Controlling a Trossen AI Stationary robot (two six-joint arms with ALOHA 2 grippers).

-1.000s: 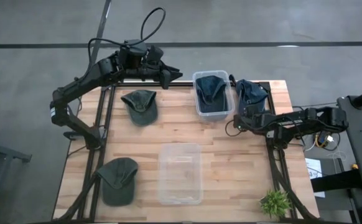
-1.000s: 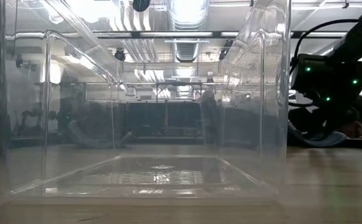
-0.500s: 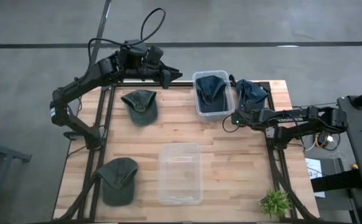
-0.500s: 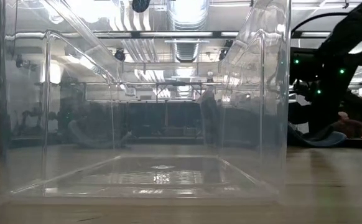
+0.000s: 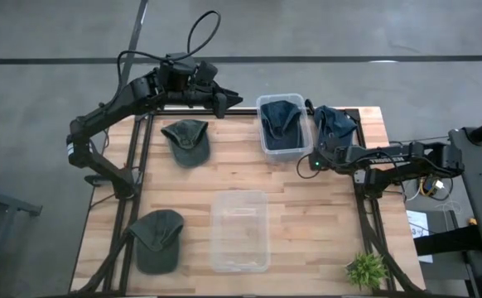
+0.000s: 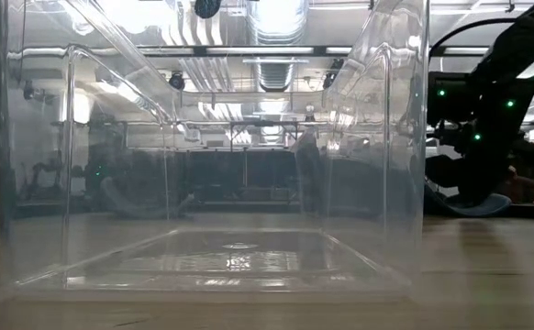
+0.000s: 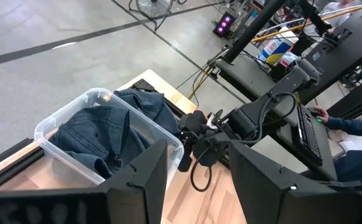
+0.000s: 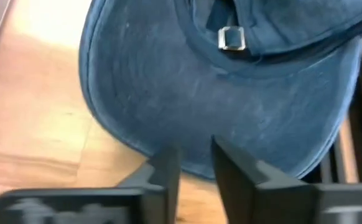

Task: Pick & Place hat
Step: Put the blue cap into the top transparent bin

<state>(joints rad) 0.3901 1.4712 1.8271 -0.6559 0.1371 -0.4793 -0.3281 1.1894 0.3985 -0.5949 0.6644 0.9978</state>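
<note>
A dark blue hat (image 5: 335, 122) lies on its brim at the table's far right corner; the right wrist view shows the brim (image 8: 218, 93) and a strap buckle (image 8: 232, 38). My right gripper (image 5: 323, 146) stands just near of it. Its fingers are narrowly open (image 8: 196, 163), with their tips at the brim's near edge. A second blue hat (image 5: 281, 122) fills a small clear bin (image 5: 263, 147). Two green hats lie on the table's left side, one far (image 5: 187, 139) and one near (image 5: 158, 238). My left gripper (image 5: 228, 103) hovers open and empty above the far edge (image 7: 196, 177). My right gripper points steeply down at the blue hat's brim edge (image 8: 168, 142). I cannot tell whether its fingertips touch the brim.
A large clear bin (image 5: 239, 230) stands in the table's near middle and fills the low view (image 6: 212, 156). A small plant (image 5: 365, 269) sits at the near right corner. Bare wood (image 5: 307, 215) lies between the bins and the right edge. A person sits beyond the table (image 7: 355, 155).
My right arm has shifted slightly beside the blue hat, rising and then dipping again in the low view. The hat has stayed where it was.
</note>
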